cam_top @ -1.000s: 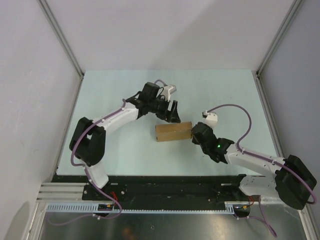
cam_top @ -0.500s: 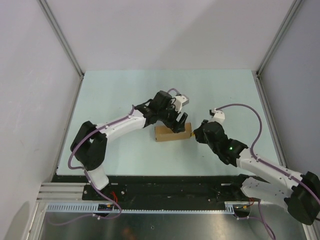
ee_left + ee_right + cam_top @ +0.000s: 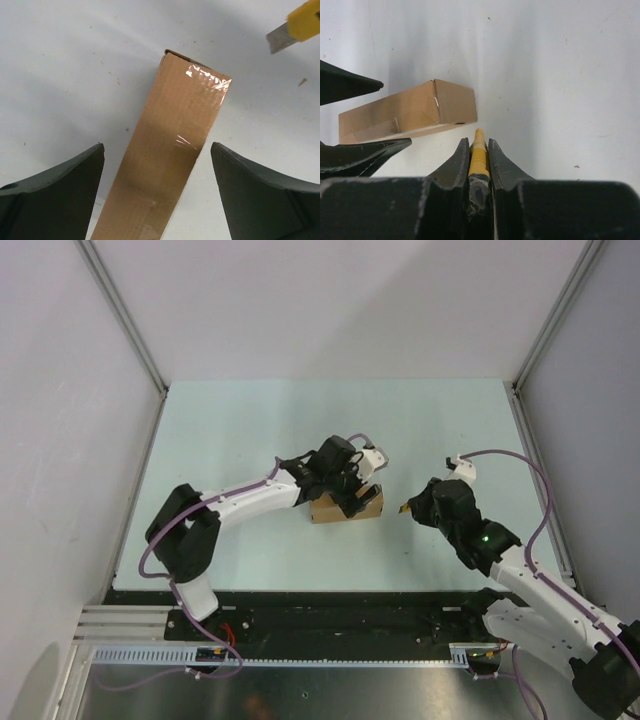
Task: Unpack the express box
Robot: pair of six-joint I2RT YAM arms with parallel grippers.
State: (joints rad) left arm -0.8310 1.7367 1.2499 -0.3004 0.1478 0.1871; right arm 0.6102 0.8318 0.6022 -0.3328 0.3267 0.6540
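The express box (image 3: 340, 509), a small brown cardboard box sealed with clear tape, lies on the pale table. My left gripper (image 3: 357, 491) hovers over it, open. In the left wrist view the box (image 3: 170, 145) runs between the spread fingers (image 3: 55, 192) with gaps on both sides, and the left gripper (image 3: 157, 146) touches nothing. My right gripper (image 3: 413, 506) stands a little to the right of the box, shut on a yellow utility knife (image 3: 479, 159). The right gripper (image 3: 479, 141) points the knife's tip at the box end (image 3: 455, 102), short of it. The blade (image 3: 279, 41) shows past the box's far end.
The pale green table (image 3: 240, 430) is walled by grey panels at the left, back and right. A black rail (image 3: 340, 605) with both arm bases runs along the near edge. The left gripper's fingers (image 3: 355, 82) flank the box in the right wrist view.
My left arm has come lower over the box, its jaws wider than before. My right arm has drawn back to the right, taking the knife away from the box's end.
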